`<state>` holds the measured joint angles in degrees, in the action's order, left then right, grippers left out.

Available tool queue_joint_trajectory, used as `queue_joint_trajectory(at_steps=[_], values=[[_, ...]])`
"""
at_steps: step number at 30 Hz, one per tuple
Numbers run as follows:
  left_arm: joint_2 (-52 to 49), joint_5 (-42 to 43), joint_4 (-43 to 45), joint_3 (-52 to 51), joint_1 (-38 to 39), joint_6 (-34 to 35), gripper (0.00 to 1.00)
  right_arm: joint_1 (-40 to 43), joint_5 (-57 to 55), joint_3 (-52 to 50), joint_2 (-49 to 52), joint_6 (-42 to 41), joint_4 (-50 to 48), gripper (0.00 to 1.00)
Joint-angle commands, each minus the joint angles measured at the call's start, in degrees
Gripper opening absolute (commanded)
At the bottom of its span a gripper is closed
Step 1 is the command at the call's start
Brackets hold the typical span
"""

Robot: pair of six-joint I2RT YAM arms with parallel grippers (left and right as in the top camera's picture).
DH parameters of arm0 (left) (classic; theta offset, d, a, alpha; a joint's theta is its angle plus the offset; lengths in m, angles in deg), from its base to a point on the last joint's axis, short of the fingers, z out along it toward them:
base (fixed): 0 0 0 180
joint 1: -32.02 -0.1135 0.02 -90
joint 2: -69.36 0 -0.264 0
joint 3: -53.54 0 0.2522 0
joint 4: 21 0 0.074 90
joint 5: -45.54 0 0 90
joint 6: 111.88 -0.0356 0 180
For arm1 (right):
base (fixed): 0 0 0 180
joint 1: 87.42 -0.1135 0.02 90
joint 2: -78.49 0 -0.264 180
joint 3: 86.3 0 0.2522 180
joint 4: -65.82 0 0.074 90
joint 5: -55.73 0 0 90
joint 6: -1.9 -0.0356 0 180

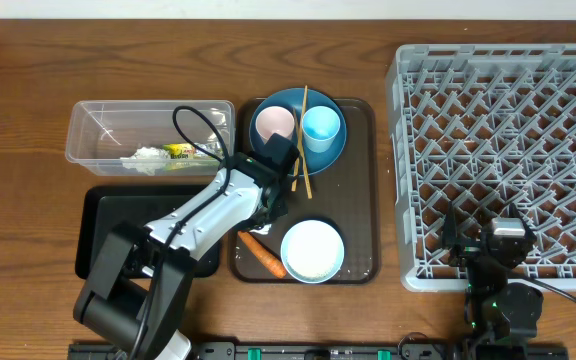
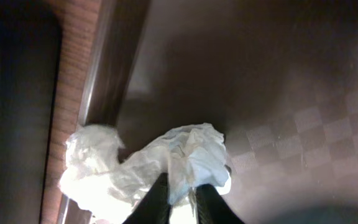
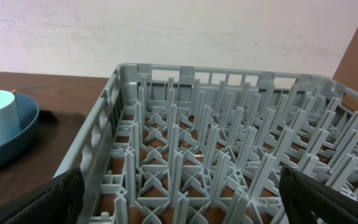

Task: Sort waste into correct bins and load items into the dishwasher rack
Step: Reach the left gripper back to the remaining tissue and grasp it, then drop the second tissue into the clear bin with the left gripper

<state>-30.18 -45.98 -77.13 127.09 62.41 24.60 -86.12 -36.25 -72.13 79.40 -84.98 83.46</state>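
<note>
My left gripper (image 2: 180, 188) is shut on a fold of the crumpled white napkin (image 2: 185, 149), which lies at the left edge of the brown tray (image 2: 278, 93). Overhead, that gripper (image 1: 271, 200) covers the napkin. On the tray are the blue plate (image 1: 323, 100) carrying the pink cup (image 1: 274, 123) and light-blue cup (image 1: 321, 128), the chopsticks (image 1: 305, 150), the carrot (image 1: 263, 255) and the bowl (image 1: 312, 250). My right gripper (image 3: 185, 205) stands open over the near edge of the grey rack (image 1: 508, 130), with nothing between its fingers.
The clear tub (image 1: 78, 140) at the back left holds a yellow wrapper (image 1: 180, 151) and a white clump (image 1: 146, 157). The black tray (image 1: 103, 240) lies in front of it, partly under my left arm. The rack fills the right side.
</note>
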Motion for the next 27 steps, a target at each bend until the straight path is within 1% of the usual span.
queue_joint_trajectory(at_steps=[1,4,9,13,17,21,24,27], values=[[0.07,-0.39,-0.63,0.76,-0.09,-1.07,0.11,0.13,-0.39,-0.09,-0.02,-0.92,0.2,0.99],[1.53,0.07,-2.95,3.06,-0.09,-3.34,0.06,0.13,-0.39,-0.09,-0.02,-0.92,0.22,0.99],[7.17,0.42,-4.48,6.14,-0.11,-7.06,0.06,0.13,-0.39,-0.09,-0.02,-0.92,0.2,0.99],[13.4,0.37,-4.46,6.56,-0.79,-8.13,0.06,0.13,-0.39,-0.09,-0.02,-0.92,0.2,0.99],[20.41,-0.22,-3.08,6.56,-4.44,-8.13,0.06,0.13,-0.39,-0.09,-0.02,-0.92,0.2,0.99],[25.07,-7.8,-0.28,6.56,-9.81,-8.13,0.06,0.13,-0.39,-0.09,-0.02,-0.92,0.2,0.99],[25.73,-10.97,2.84,6.56,-13.92,-8.13,0.06,0.13,-0.39,-0.09,-0.02,-0.92,0.2,0.99],[24.65,-11.19,5.46,6.45,-17.35,-8.11,0.06,0.13,-0.39,-0.09,-0.02,-0.92,0.22,0.99]])
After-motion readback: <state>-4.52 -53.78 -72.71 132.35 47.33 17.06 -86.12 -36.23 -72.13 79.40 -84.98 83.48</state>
